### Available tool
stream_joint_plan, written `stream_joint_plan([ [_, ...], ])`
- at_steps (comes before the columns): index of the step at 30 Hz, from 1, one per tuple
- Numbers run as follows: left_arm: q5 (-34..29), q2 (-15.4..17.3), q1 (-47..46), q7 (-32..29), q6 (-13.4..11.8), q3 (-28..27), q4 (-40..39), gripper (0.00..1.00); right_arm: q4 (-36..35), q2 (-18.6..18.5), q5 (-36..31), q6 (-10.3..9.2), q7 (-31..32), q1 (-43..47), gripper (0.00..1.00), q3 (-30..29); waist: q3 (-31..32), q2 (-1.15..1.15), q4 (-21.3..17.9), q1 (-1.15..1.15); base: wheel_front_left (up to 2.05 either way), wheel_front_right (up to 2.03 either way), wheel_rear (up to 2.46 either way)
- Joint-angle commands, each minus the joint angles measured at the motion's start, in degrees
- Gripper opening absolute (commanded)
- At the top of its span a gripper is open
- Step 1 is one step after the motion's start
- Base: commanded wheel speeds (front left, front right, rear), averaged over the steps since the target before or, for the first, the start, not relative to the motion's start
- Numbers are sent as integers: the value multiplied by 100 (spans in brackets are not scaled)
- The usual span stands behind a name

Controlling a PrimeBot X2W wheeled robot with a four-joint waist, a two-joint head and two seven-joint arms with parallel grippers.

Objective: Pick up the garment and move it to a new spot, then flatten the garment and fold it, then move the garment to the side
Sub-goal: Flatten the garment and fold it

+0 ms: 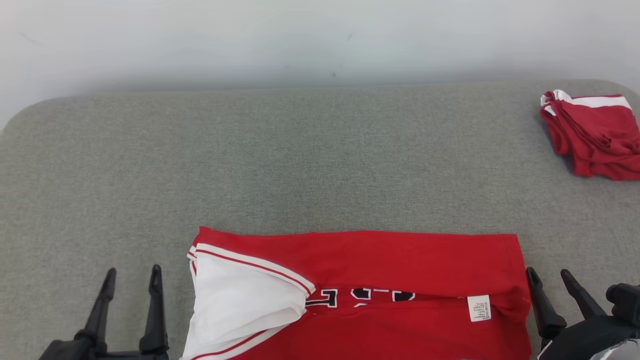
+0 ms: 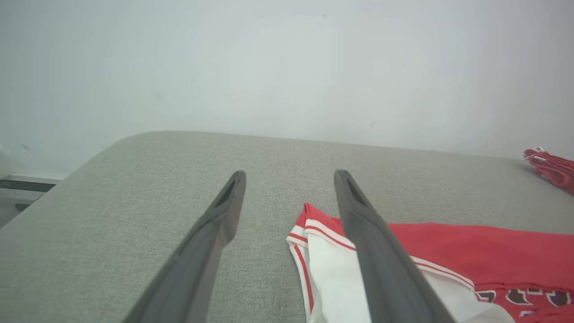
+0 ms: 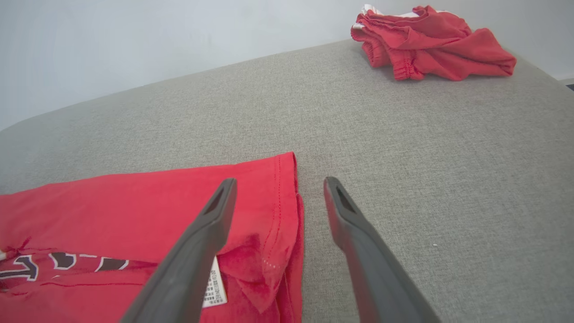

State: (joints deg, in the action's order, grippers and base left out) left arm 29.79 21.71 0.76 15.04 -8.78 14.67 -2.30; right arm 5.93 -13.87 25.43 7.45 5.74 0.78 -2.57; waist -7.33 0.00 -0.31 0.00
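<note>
- Two grippers low at the near edge, one off each end of the garment (image 1: 400,260): left gripper (image 1: 133,271) beyond its left end, right gripper (image 1: 548,273) beyond its right end.
- Left gripper: fingers spread wide, nothing between them, a strip of bare grey padded surface (image 1: 320,150) separating them from the cloth in the head view.
- From the left wrist view, right-hand finger crossing in front of the white panel (image 1: 240,300); touching or not, impossible to tell.
- Right gripper: spread wide too, empty, just beside the stitched red hem.
- From the right wrist view, one finger over the cloth, the other over bare grey.
- Now the garment itself: red, folded lengthwise into a long band, flat on the near middle of the surface, lower part cut off by the bottom of the head view.
- At its left end, the white panel edged with red-and-white striped trim, nearest the left gripper.
- Writing: black block letters (image 1: 360,296) outlined in white, peeking out along the centre fold, partly hidden, not readable.
- White care label (image 1: 479,307) near the right end, close to the right gripper, rows of tiny print too small to read.
- Over at the far right corner, well apart from both grippers: second red garment (image 1: 595,135) with white trim, bunched in a heap.
- Behind it all, pale wall (image 1: 320,35).
</note>
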Motion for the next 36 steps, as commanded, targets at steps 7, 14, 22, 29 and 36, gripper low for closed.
stream_joint_plan([
  [7, -660, -559, 180, 17, 390, -692, -52, 100, 443, 20, -299, 2, 434, -244, 100, -173, 117, 0, 233, 0, 0, 0, 0],
  [14, -1088, -930, 157, 17, 772, -969, 163, 100, 1030, 51, -419, 2, 673, -435, 100, -163, 128, 0, 371, 0, 0, 0, 0],
  [22, -1462, -1273, 106, 17, 1082, -1198, 332, 100, 1713, 169, -540, 2, 811, -590, 100, -101, 142, 0, 450, 0, 0, 0, 0],
  [29, -1656, -1461, 112, 17, 1277, -1410, 403, 100, 2222, 220, -481, 2, 903, -696, 0, 72, 196, 0, 448, 0, 0, 0, 0],
  [36, -1805, -1568, 179, 17, 1370, -1568, 477, 100, 2491, -39, -338, -11, 717, -960, 0, -11, 294, 0, 390, 0, 0, 0, 0],
])
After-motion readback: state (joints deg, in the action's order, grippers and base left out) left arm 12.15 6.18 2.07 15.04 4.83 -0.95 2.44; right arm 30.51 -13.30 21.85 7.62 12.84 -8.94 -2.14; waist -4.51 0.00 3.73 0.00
